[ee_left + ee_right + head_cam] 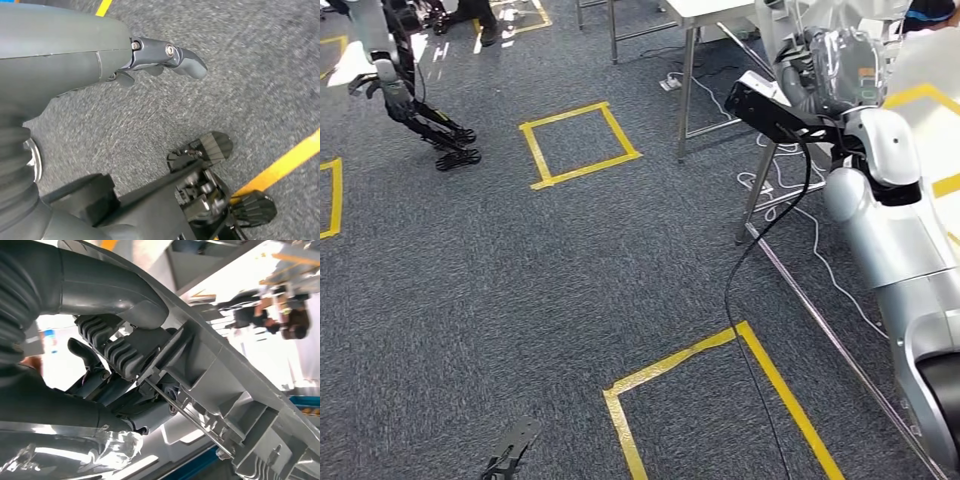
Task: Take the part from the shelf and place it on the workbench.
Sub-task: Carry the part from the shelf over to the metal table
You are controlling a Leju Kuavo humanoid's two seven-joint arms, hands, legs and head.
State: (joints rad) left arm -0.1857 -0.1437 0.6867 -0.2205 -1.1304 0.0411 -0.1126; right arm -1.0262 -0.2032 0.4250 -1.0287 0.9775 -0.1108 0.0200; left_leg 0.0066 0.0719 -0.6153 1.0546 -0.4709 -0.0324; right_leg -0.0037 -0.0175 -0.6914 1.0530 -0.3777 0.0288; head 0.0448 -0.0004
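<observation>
My right hand point(841, 72) is raised at the upper right and grips a long dark grey moulded plastic part point(767, 108), which rises up from the hand. Up close, its thumb and ribbed fingers point(120, 347) clamp the ribbed edge of the part point(226, 385), whose underside shows ribs and a thin metal rod. My left hand point(510, 450) hangs low over the grey carpet. Its fingers point(170, 54) are stretched out and hold nothing.
A white-topped table point(712, 12) on metal legs point(686, 95) stands ahead, with white cables point(803, 200) on the floor beside it. Yellow tape squares point(580, 145) mark the carpet. Another robot point(399, 85) stands at the far left. A black cable point(754, 260) hangs from my right arm.
</observation>
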